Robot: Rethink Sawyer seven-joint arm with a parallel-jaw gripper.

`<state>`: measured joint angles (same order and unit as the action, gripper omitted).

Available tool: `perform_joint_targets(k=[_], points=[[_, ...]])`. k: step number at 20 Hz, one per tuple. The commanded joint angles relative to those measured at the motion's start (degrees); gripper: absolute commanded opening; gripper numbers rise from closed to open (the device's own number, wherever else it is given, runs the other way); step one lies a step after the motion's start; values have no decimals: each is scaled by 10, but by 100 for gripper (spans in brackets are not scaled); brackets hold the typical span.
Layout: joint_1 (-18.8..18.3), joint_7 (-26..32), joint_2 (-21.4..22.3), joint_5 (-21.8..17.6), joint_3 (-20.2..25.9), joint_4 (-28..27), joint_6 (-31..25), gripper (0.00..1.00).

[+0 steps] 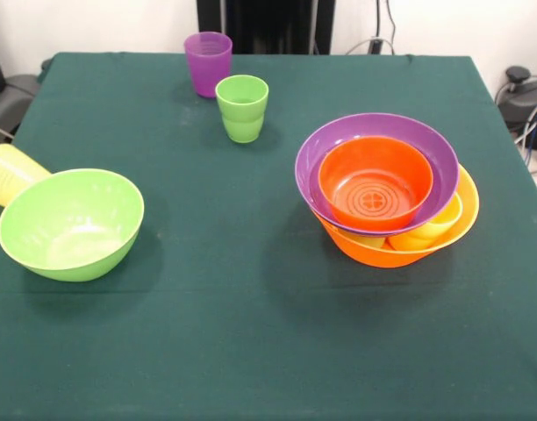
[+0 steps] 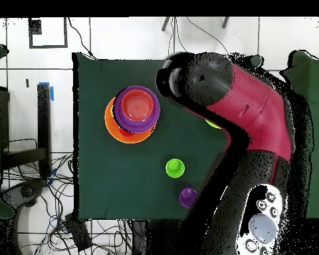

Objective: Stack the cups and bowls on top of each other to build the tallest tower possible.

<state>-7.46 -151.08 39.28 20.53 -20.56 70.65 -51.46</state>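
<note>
The hand itself is not seen in either view, so its state cannot be told; only the arm (image 2: 245, 109) is seen from above. The tower (image 1: 387, 189) sits centre right on the worktop (image 1: 251, 333): orange bowl (image 1: 374, 182) in purple bowl (image 1: 426, 145). Next, the green bowl (image 1: 71, 224) at left is judged to need lifting on.

Tower: small orange plastic bowl (image 2: 138, 105) in wide purple plastic bowl (image 2: 137, 109) on large yellow-orange plastic bowl (image 2: 113, 129).
Cups: lime green plastic cup (image 2: 175, 168); purple plastic cup (image 2: 187, 196) at its 5 o'clock.
Arm: red and black robot arm (image 2: 245, 113) over the table's 3 o'clock side.
</note>
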Motion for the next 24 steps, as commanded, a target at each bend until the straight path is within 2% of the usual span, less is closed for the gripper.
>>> perform_joint_targets(k=[1,8,18,24], points=[[-37,206,-34,-83,123,79,50,100],[-73,225,-63,-124,168,62,78,100],[-115,236,-118,-174,227,41,154,100],[-136,246,-133,-202,258,16,147,100]])
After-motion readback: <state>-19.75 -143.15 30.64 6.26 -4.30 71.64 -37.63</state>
